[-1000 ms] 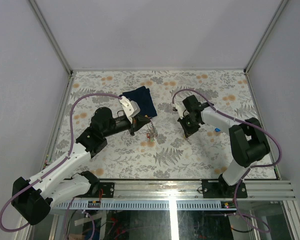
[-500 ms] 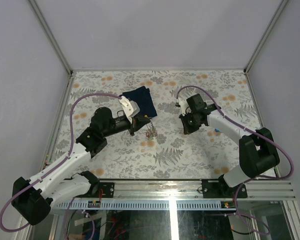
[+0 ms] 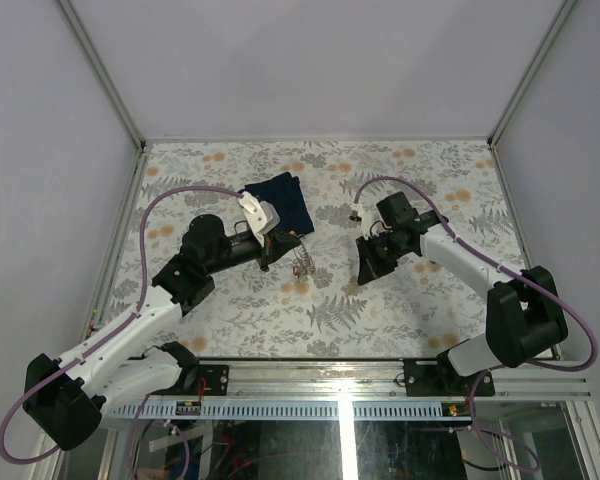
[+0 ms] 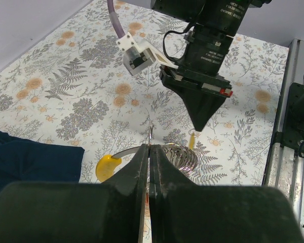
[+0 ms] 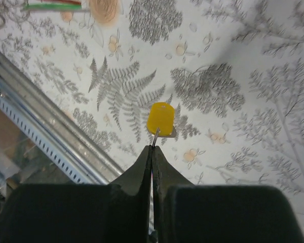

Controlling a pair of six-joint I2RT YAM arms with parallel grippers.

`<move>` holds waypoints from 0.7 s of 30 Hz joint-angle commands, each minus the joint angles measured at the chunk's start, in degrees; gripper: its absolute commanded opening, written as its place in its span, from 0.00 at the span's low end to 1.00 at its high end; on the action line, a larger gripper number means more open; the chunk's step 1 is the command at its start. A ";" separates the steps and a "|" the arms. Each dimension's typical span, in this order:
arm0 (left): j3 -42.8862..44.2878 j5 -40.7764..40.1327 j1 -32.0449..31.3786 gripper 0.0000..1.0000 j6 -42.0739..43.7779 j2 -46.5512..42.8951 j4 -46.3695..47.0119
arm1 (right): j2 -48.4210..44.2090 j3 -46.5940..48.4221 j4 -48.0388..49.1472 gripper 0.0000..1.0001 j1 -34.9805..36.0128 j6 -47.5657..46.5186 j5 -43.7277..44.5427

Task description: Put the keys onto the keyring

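Centre of right wrist view: yellow-tagged key (image 5: 160, 120), blade nearest camera. Lower centre of left wrist view: keyring (image 4: 178, 156), silvery wire loops; second yellow tag (image 4: 107, 167) to its left.

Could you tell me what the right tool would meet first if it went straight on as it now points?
Probably the bare floral-patterned table, just beyond the small yellow-tagged key the right tool grips; depth is unclear.

The keyring (image 4: 178, 156) is thin silvery wire with a bright metallic gleam. The yellow key (image 5: 161, 120) has a smooth plastic tag with a soft sheen. The navy cloth (image 4: 33, 163) is matt fabric. The table cover (image 4: 66, 96) is matt and printed with ferns. The left gripper (image 4: 149, 152) and right gripper (image 5: 152, 152) have matt black fingers. The rail (image 3: 380, 378) along the desk's near edge is pale brushed metal.
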 commanded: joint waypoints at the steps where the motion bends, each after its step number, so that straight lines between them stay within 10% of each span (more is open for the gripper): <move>1: 0.21 0.73 0.44 0.00 -0.43 0.01 5.32 | -0.91 3.70 -12.33 0.00 0.75 0.79 -2.03; 21: 0.53 1.34 0.53 0.00 -0.19 0.26 4.84 | 0.06 1.74 -19.71 0.00 3.48 7.60 9.24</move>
